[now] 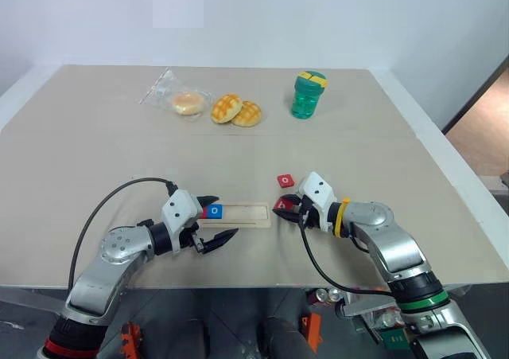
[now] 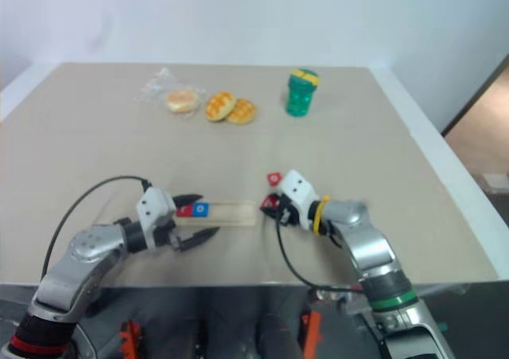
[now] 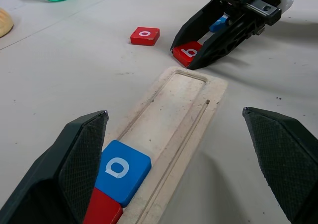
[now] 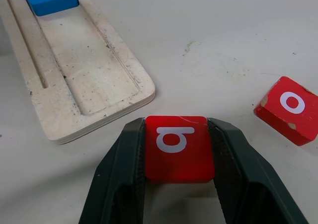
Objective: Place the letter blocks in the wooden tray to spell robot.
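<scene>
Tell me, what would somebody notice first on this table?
The right gripper pinches a red square tile with a white b, just off the end of the long pale wooden tray. A blue o tile already sits in the tray, between the open left gripper's fingers.

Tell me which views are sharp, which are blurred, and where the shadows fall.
Left eye view: crisp, even light, soft shadow under the green bottle. Right eye view: softer, the buns smeared. Left wrist view: the blue o block sharp, the wooden tray casts a faint shadow. Right wrist view: the red b block sharp between the right gripper fingers.
</scene>
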